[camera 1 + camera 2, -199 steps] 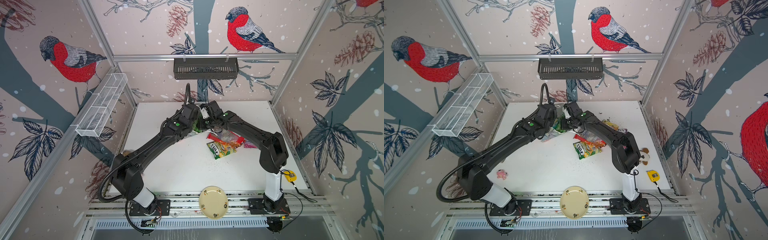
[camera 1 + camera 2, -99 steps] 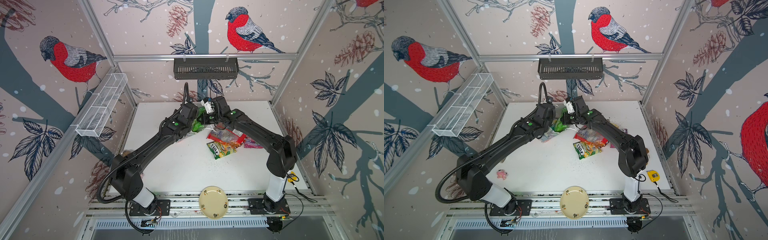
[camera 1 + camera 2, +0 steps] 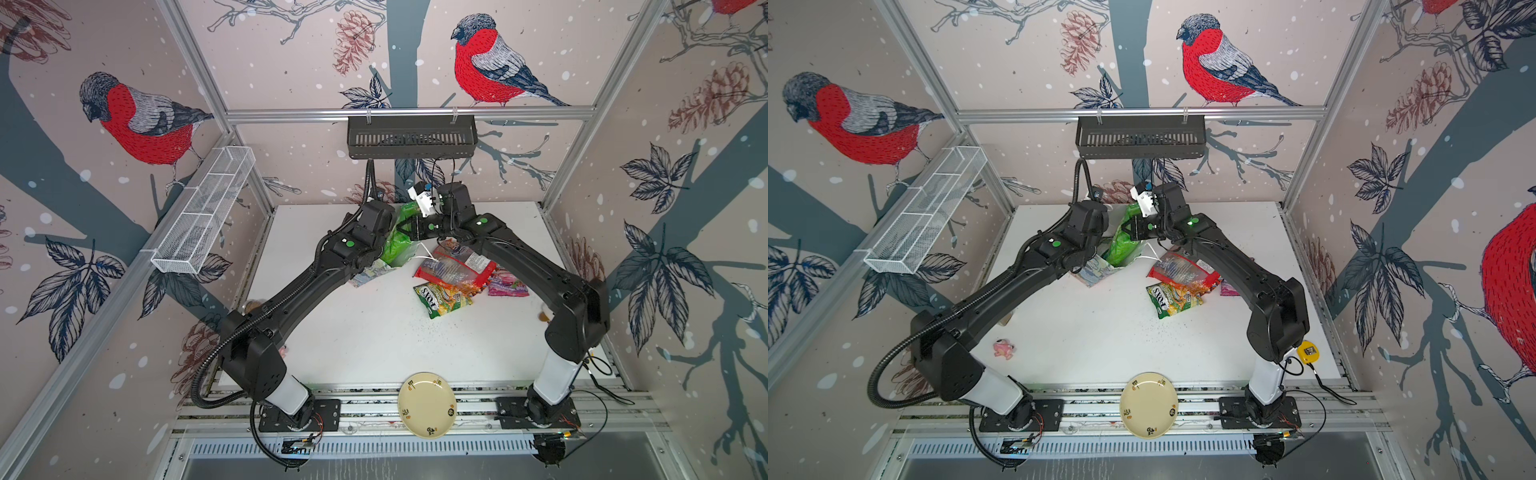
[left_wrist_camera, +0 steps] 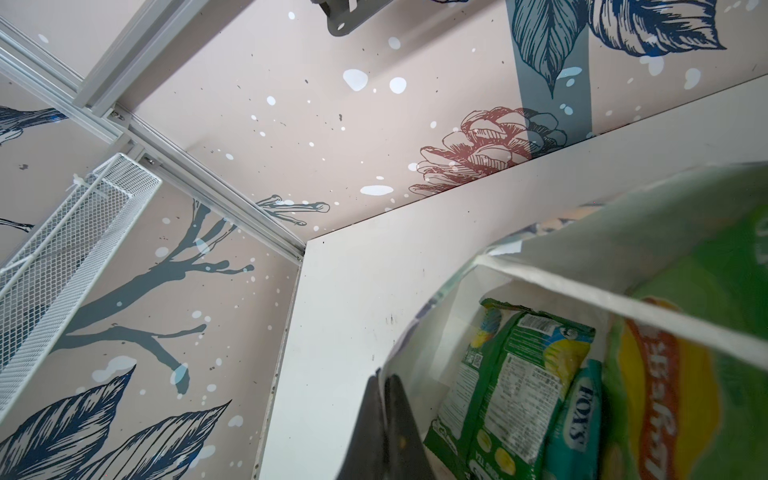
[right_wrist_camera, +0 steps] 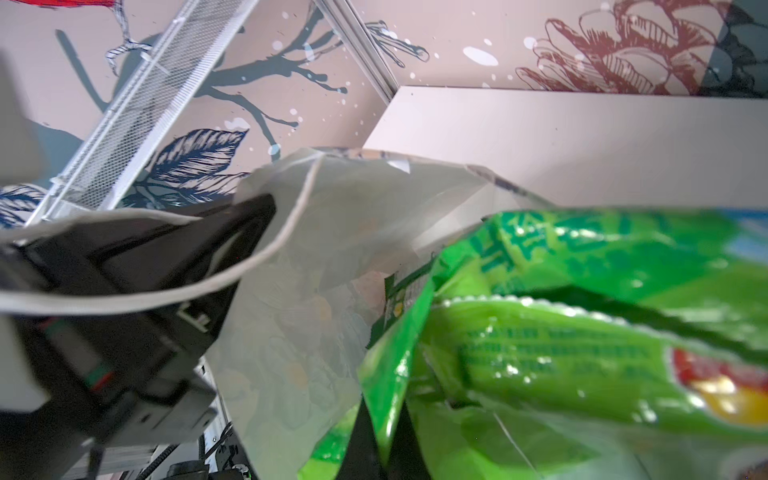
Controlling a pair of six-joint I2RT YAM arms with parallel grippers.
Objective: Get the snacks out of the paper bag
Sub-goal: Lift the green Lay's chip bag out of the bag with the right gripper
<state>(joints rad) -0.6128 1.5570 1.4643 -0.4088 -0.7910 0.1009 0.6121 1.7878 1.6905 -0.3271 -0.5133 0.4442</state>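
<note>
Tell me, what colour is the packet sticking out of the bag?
The packet is bright green; the right wrist view shows it best.

2 overhead, 2 wrist close-ups.

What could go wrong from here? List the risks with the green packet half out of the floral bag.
1. The right gripper pinches only an edge of the glossy bright-green plastic snack packet. The packet might slip free and drop back.
2. The left gripper holds just one wall of the tilted pastel floral paper bag. The bag could tip over or tear, spilling the green FOX'S packet inside.
</note>
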